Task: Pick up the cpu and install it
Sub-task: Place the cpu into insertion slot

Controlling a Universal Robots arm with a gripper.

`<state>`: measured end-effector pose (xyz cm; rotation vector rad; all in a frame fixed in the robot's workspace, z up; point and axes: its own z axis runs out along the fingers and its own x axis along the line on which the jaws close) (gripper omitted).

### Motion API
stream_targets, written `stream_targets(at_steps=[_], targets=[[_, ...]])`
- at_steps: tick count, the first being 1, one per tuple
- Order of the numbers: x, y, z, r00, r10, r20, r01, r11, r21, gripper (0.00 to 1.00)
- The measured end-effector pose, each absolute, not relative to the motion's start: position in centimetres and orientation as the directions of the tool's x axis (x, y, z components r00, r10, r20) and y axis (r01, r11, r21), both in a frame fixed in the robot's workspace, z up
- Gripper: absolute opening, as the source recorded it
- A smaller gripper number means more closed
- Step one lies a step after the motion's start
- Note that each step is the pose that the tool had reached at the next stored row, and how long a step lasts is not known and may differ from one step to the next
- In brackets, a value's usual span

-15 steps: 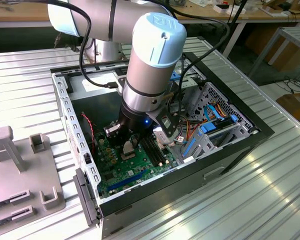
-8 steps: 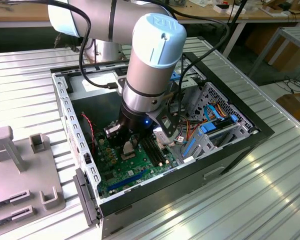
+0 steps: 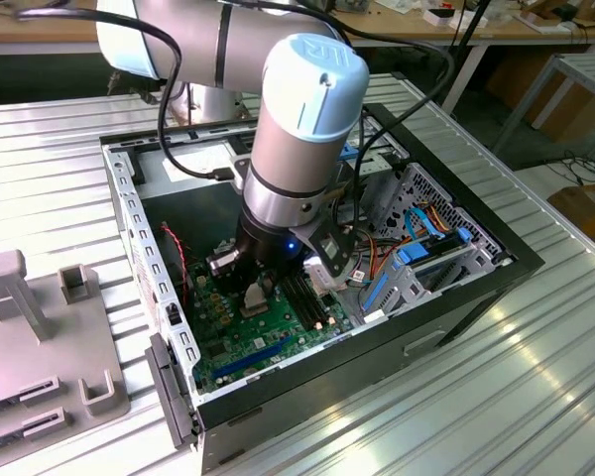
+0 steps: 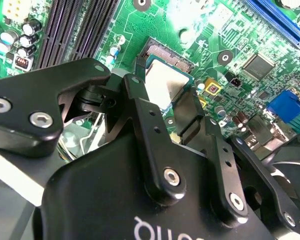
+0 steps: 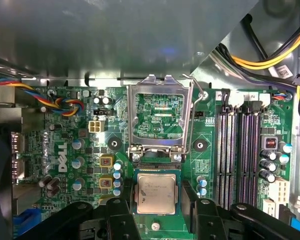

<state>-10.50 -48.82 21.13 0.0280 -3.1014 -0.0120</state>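
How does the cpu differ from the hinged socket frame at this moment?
The cpu is a solid square with a dull metal top; the socket frame is a shiny rim with an open middle. The cpu lies flat and level; the socket frame is swung open on its hinge. Both are metal and roughly square.

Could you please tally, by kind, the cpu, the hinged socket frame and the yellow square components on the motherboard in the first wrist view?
cpu: 1
socket frame: 1
yellow square components: 2
Total: 4
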Motion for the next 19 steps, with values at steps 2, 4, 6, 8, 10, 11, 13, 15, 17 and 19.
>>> stream_targets(at_steps=[2, 4, 6, 8, 10, 11, 13, 15, 17, 19], targets=[[-10.51, -48.88, 21.00, -0.999, -0.017, 0.040, -0.017, 1.000, 0.008, 0.47], [-10.50, -48.90, 20.87, -0.999, -0.017, 0.040, -0.016, 1.000, 0.008, 0.47], [-10.50, -48.91, 20.72, -0.999, -0.015, 0.040, -0.015, 1.000, 0.008, 0.47], [-10.50, -48.92, 20.62, -0.999, -0.014, 0.040, -0.014, 1.000, 0.008, 0.47], [-10.50, -48.92, 20.53, -0.999, -0.013, 0.040, -0.013, 1.000, 0.008, 0.47], [-10.50, -48.93, 20.50, -0.999, -0.013, 0.040, -0.012, 1.000, 0.008, 0.47], [-10.50, -48.93, 20.44, -0.999, -0.012, 0.040, -0.012, 1.000, 0.008, 0.47], [-10.49, -48.93, 20.38, -0.999, -0.012, 0.040, -0.012, 1.000, 0.008, 0.47], [-10.44, -48.93, 20.37, -0.999, -0.013, 0.040, -0.012, 1.000, 0.008, 0.47], [-10.41, -48.93, 20.38, -0.999, -0.012, 0.040, -0.012, 1.000, 0.008, 0.47]])
